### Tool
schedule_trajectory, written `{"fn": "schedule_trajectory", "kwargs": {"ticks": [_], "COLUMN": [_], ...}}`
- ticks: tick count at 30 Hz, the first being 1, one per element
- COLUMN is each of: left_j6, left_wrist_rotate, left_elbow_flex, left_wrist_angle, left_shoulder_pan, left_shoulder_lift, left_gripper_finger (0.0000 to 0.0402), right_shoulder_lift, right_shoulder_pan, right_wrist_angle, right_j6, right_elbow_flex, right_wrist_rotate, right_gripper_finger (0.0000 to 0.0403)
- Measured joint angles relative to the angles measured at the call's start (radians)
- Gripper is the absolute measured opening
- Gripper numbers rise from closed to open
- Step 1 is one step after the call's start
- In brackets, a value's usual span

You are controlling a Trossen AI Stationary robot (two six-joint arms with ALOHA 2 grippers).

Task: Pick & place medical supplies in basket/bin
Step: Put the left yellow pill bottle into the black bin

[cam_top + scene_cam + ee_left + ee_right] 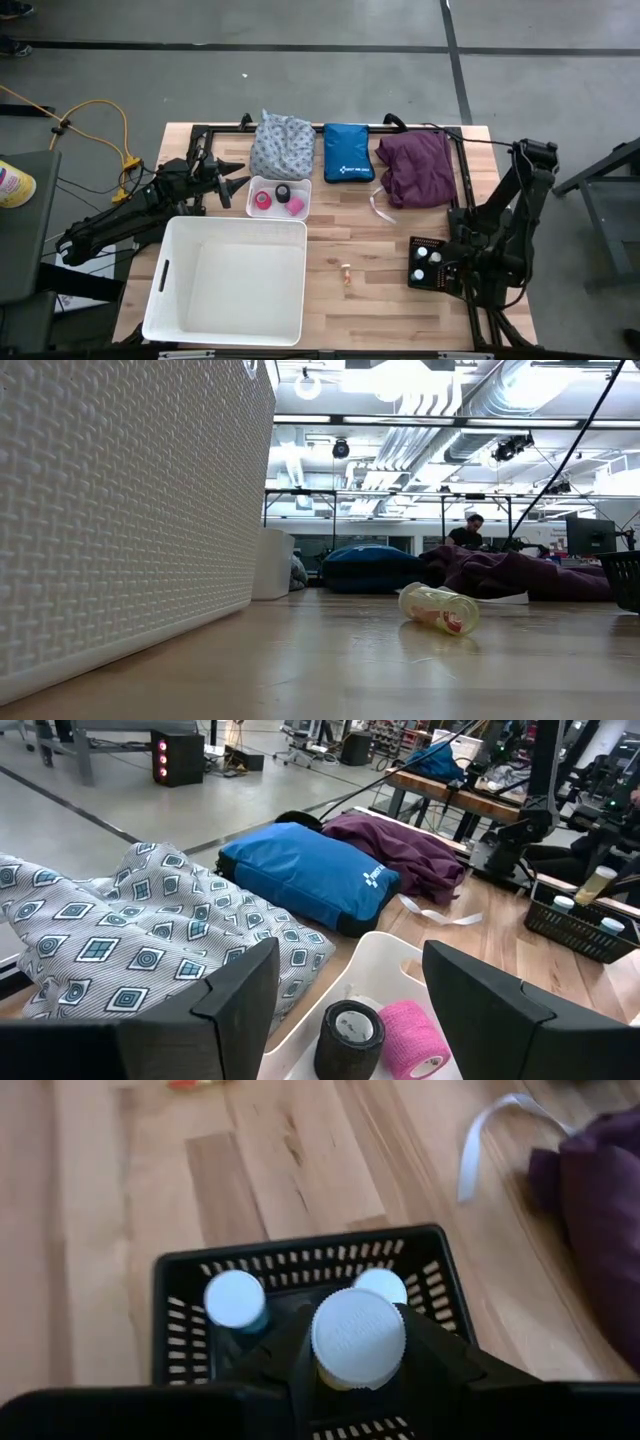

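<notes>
My right gripper is shut on a white-capped vial over a black basket at the table's right. Two more white-capped vials stand in that basket. A further vial lies on its side on the bare table. My left gripper hangs open above a small white tray that holds a black tape roll and a pink one. The grey-white patterned cloth and the purple cloth lie along the far edge. My right gripper pinches the vial between its two fingers, on the yellowish body just under the white cap. The fingers slant down from above. The vial is tilted over the basket. Its lower end is hidden by the cap and the fingers.
A large white bin fills the near left of the table. A blue zip pouch lies between the two cloths. A white ribbon trails from the purple cloth. Bare wood lies between bin and basket.
</notes>
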Motion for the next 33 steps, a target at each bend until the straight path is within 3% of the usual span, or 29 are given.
{"fn": "schedule_trajectory", "kwargs": {"ticks": [15,33], "left_j6": [0.0,0.0], "left_wrist_rotate": [0.0,0.0], "left_elbow_flex": [0.0,0.0], "left_wrist_angle": [0.0,0.0], "left_shoulder_pan": [0.0,0.0], "left_shoulder_lift": [0.0,0.0], "left_gripper_finger": [0.024,0.024], "right_shoulder_lift": [0.237,0.269], "right_shoulder_pan": [0.0,0.0], "right_wrist_angle": [0.038,0.088], "right_j6": [0.203,0.287], "right_elbow_flex": [0.0,0.001], "right_wrist_rotate": [-0.014,-0.03], "right_gripper_finger": [0.0107,0.0107]}}
